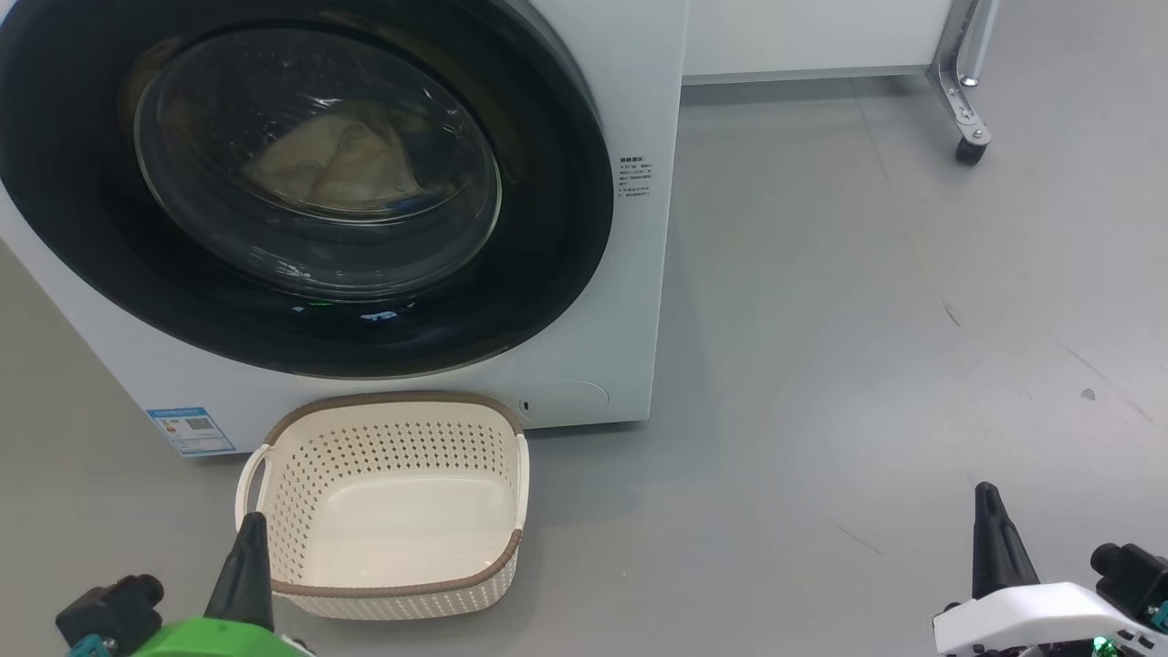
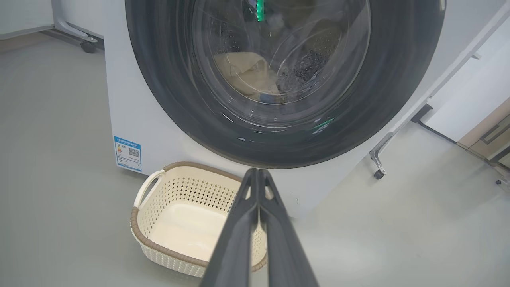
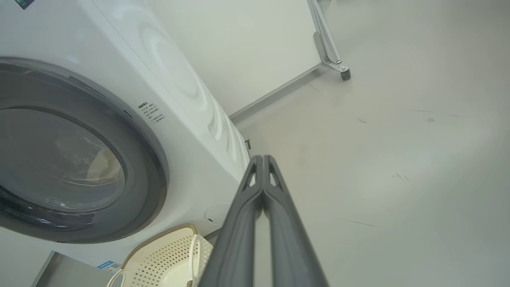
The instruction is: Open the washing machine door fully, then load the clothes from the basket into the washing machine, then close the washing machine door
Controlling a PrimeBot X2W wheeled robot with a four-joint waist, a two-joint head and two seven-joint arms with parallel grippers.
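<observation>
The left pincer (image 1: 252, 525) is shut tight. Its two dark fingers are pressed together with nothing between them. The right pincer (image 1: 986, 497) is shut the same way and holds nothing too. Both hang low over the grey floor (image 1: 867, 319), well apart from each other, and only the left one points toward the washing machine (image 1: 639, 109); the right one points ahead over the open floor beside it.

The basket (image 1: 392, 402) sits on the floor just ahead of the left pincer, a little to its right, near but not touching. I can see its bare cream bottom. Its far edge is right by the foot of the washing machine.

Further ahead of the left pincer, and higher up, is the washing machine door (image 1: 547, 228). It is big and round with a shiny black rim, and it is closed flat against the white front. Through its glass bowl I can see the clothes (image 1: 338, 164), a pale yellow heap lying inside the drum, well beyond both pincers.

A small blue sticker (image 1: 190, 431) is on the machine's bottom corner, ahead of the left pincer and to its left. Far ahead of the right pincer stands a metal leg with a little black wheel (image 1: 969, 151).
</observation>
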